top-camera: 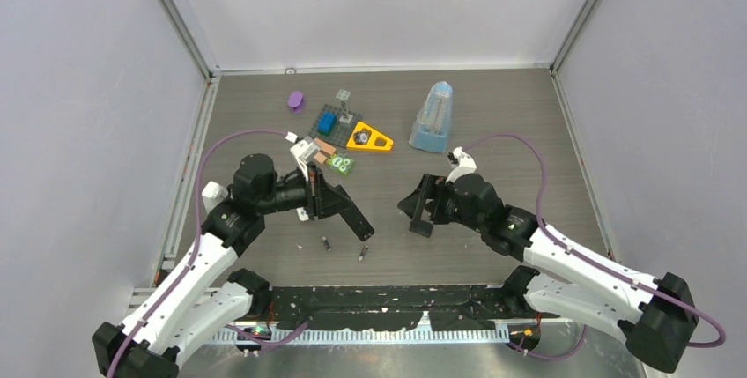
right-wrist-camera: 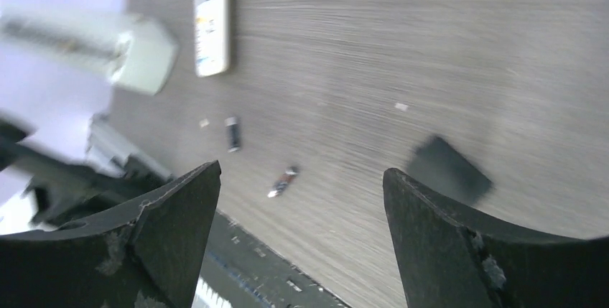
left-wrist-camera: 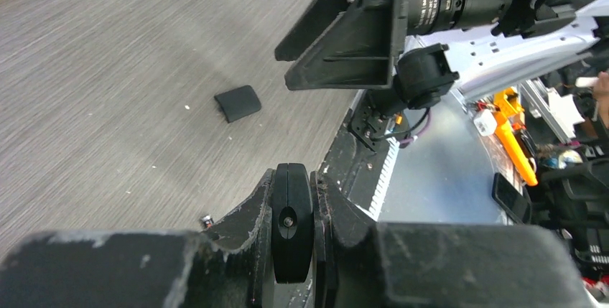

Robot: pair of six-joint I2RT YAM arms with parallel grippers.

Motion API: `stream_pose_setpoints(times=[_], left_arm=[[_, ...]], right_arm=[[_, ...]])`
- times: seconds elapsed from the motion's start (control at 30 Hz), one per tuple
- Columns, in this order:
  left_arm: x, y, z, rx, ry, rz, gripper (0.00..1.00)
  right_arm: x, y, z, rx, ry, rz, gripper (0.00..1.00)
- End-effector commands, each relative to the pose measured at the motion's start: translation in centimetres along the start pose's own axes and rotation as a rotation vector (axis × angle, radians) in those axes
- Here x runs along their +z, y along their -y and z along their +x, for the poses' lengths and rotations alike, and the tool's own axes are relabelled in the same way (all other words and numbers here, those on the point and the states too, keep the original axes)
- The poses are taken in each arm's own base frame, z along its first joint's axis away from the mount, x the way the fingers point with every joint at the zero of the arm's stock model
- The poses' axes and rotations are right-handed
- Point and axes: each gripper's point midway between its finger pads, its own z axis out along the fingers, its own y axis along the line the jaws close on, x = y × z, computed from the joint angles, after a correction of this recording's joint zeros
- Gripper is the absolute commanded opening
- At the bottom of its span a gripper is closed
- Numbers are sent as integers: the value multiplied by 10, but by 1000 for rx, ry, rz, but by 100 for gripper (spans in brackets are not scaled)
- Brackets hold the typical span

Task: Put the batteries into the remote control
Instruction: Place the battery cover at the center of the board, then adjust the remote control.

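The white remote control point(right-wrist-camera: 212, 21) lies on the table, screen end away from me; in the top view only a white bit point(top-camera: 303, 214) shows under my left arm. Two batteries point(top-camera: 326, 243) point(top-camera: 362, 255) lie near the front edge and also show in the right wrist view point(right-wrist-camera: 232, 133) point(right-wrist-camera: 282, 181). My left gripper point(top-camera: 339, 204) is shut on a flat black strip point(left-wrist-camera: 292, 222), seen edge-on between the fingers, and holds it above the table. My right gripper point(top-camera: 417, 215) is open and empty point(right-wrist-camera: 301, 171) above the table, facing the left one.
A small black flat cover point(left-wrist-camera: 237, 103) lies on the table under my right gripper, blurred in the right wrist view point(right-wrist-camera: 449, 171). At the back stand a purple piece point(top-camera: 296, 100), a grey board with blue blocks point(top-camera: 335, 119), an orange triangle point(top-camera: 370, 138) and a translucent blue container point(top-camera: 432, 118).
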Motion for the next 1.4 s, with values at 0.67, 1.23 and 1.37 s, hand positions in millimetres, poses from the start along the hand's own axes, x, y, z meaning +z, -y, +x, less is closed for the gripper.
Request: stream_pose_setpoints(times=[0.67,1.23,1.37], left_arm=[[-24,94,-40,40,42,392,0],[-29,103,-54,-63,179,449,53],[-26,98,-50,-77,168,441,44]], right_arm=[[-57,-206,26,-470,-121,-810,26],[-66,-232,9,-266,-47,-928,5],[-70,-239,11,-248,-67,-979,5]])
